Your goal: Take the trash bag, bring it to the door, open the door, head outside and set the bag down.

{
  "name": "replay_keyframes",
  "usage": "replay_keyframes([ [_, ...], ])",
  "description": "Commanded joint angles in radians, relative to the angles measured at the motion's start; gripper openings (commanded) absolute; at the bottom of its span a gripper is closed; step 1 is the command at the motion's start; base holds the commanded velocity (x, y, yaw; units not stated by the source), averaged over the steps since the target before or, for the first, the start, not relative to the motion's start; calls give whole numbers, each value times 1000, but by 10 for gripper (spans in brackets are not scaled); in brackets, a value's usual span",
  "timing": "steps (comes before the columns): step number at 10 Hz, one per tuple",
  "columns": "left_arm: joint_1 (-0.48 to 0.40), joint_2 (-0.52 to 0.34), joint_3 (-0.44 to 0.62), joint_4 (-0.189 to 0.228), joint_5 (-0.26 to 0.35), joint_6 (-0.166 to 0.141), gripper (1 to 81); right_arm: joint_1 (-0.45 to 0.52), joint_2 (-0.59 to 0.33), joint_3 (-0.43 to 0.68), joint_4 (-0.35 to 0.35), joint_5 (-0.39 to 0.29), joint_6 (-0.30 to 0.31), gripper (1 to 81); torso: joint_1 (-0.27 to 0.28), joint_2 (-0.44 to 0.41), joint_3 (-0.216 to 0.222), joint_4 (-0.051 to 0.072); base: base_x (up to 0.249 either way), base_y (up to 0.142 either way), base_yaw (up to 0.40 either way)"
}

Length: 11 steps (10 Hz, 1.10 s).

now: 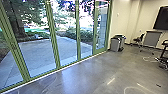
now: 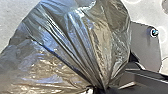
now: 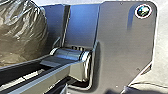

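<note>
In the left wrist view the trash bag [image 2: 75, 42] is a shiny, translucent grey-brown bulk. Its folds draw together into a tight neck, where my left gripper [image 2: 98, 89] is shut on it. Part of the same bag [image 3: 21, 32] shows in the right wrist view, beside the robot's dark plate and jointed bar. Tall glass panels in green frames run along the left of the head view, and the narrower framed door panel [image 1: 101, 27] stands at their far end.
Near the far end of the glass wall is a grey bin [image 1: 115, 44]. Chairs [image 1: 138, 39] and a grey panel on legs [image 1: 152, 38] stand farther right. A dark screen [image 1: 161, 18] hangs on the wall. Outside the glass lies a paved yard [image 1: 37, 53] with trees and shrubs.
</note>
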Motion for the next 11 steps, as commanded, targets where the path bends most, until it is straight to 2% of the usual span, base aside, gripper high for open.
replay_keyframes([
  [1,-61,-5,0,2,51,8,10,51,0,3,-2,-68,-5,811,0,0,0,0,133,-81,0],
  [6,-61,-4,1,2,51,6,10,53,0,3,-2,-68,-3,811,0,0,0,0,133,-80,0],
  [11,-61,-5,0,2,51,8,10,56,3,4,-4,-68,-3,811,0,0,0,0,133,0,0],
])
